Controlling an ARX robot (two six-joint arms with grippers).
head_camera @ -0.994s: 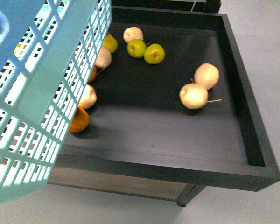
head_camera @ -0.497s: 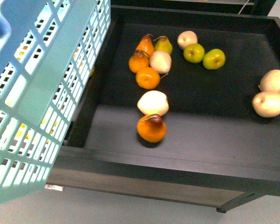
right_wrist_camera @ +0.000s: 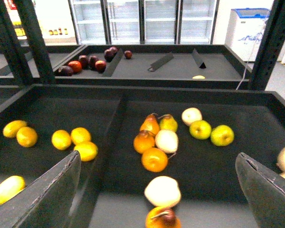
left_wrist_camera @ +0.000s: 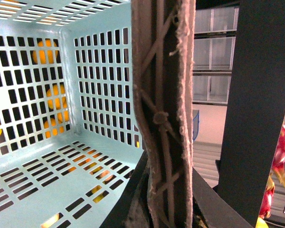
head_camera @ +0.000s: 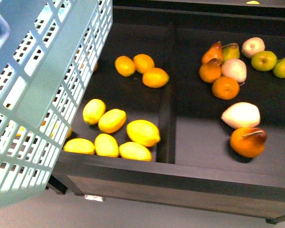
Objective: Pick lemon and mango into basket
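The aqua slotted basket (head_camera: 42,95) hangs tilted at the left of the front view. My left gripper (left_wrist_camera: 164,209) is shut on its grey-brown handle (left_wrist_camera: 161,95), and no fruit lies on the basket's floor (left_wrist_camera: 47,161). In the tray's left compartment are three small roundish yellow-orange fruits that look like lemons (head_camera: 143,62). Nearer the front lie several longer yellow ovals; I cannot tell for sure whether they are lemons too or mangoes. My right gripper (right_wrist_camera: 156,199) is open above the right compartment, its fingers (right_wrist_camera: 42,199) wide apart around nothing.
A divider (head_camera: 167,109) splits the black tray (head_camera: 180,173). The right compartment holds orange pears (head_camera: 248,141), a pale fruit (head_camera: 241,115), oranges (head_camera: 225,87) and green apples (head_camera: 264,60). Behind is another tray with dark red fruit (right_wrist_camera: 85,62). A dark post (left_wrist_camera: 256,95) stands close by.
The front view has swept left along the tray: the pears and apples slid right in frame, and the left compartment with the yellow fruits came into sight. The basket keeps its place in frame.
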